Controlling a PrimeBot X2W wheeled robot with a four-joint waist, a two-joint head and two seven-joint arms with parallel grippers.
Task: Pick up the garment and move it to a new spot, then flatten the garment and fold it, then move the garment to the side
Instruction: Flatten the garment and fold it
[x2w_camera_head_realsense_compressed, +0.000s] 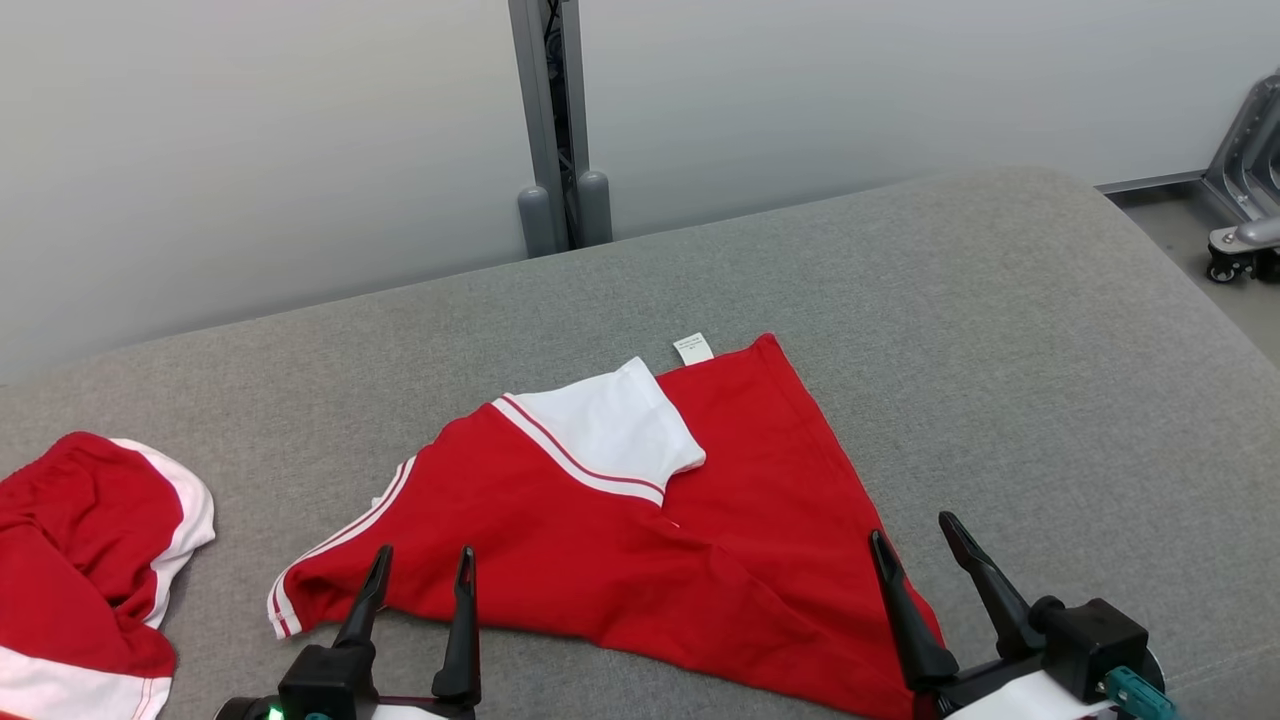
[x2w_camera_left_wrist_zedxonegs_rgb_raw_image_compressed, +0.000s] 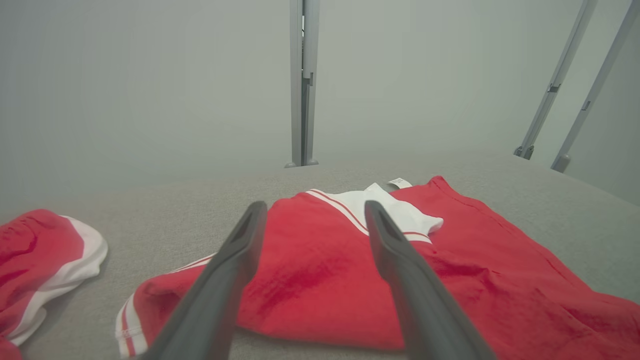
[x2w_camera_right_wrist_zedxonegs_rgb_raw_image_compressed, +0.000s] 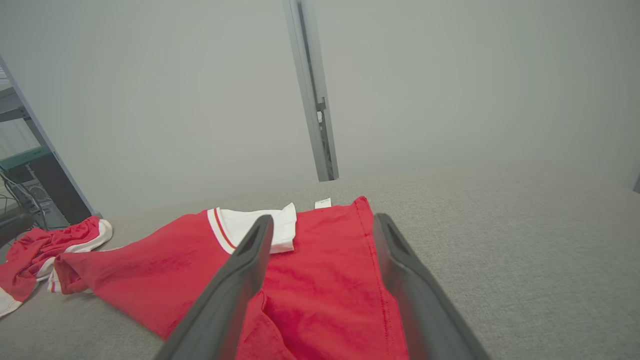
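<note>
Right now, nearest first. Left gripper (x2w_camera_head_realsense_compressed: 426, 550) spread wide, holding nothing, hanging over the near-left part of the garment (x2w_camera_head_realsense_compressed: 600, 540), close to the striped cuff (x2w_camera_head_realsense_compressed: 283, 606). Right gripper (x2w_camera_head_realsense_compressed: 911, 526) likewise wide and empty, over the near-right corner of the red cloth. Contact with the fabric: none, both above; how far, cannot tell. Probably parked at both near ends so as to take the hem at two points and pull taut; a judgement only.

Garment location: middle of the surface, toward the near edge. Mostly spread, but skewed into a rough triangle. Creased and ridged near the right gripper. White collar (x2w_camera_head_realsense_compressed: 610, 425) lying over the red body at the middle; deliberate fold or stray flop, cannot tell. Small white label (x2w_camera_head_realsense_compressed: 693, 347) poking out beside the far corner. Reads as the flatten stage, fold not yet done.

Second red-and-white piece (x2w_camera_head_realsense_compressed: 70, 540) bunched at the left end, apart from the garment. Likely outside the work zone on purpose.

Surface (x2w_camera_head_realsense_compressed: 1000, 330): grey woven padding, soft-looking, rounded at the far right. Likely to bunch cloth if dragged; better lifted than slid.

Beyond: plain pale wall (x2w_camera_head_realsense_compressed: 250, 150), grey metal post (x2w_camera_head_realsense_compressed: 548, 120) behind the far edge. Metal frame on a caster (x2w_camera_head_realsense_compressed: 1235, 255) on the floor, far right. Dark rack with cables (x2w_camera_right_wrist_zedxonegs_rgb_raw_image_compressed: 30, 190) at the left of the right wrist view.
</note>
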